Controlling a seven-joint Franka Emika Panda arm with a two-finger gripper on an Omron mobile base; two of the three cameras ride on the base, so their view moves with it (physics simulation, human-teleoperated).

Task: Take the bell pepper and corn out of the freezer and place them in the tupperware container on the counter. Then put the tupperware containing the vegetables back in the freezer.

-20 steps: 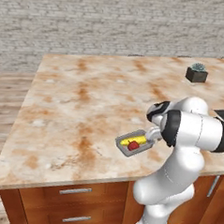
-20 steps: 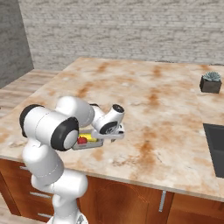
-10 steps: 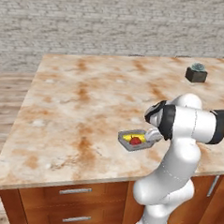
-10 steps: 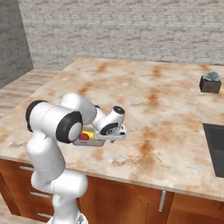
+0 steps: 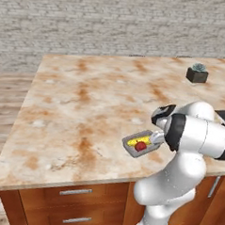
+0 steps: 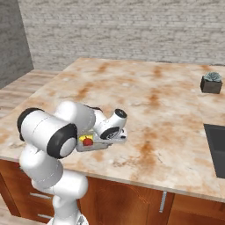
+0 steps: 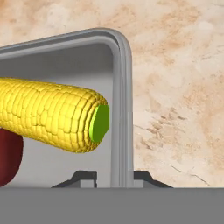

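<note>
**Over the counter edge: loaded tray held by one rim**

Near the counter front edge, the tray hangs or rests low; contact is unclear. The gripper is clamped on its rim, one fingertip each side. Inside lie the corn and, beside it, the pepper. Such an edge grip may let the tray tilt on the way to the freezer, rolling the corn out.

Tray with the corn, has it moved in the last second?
Yes, slightly. In the left base view the tray has shifted right, toward the plant pot side of the counter.
</note>
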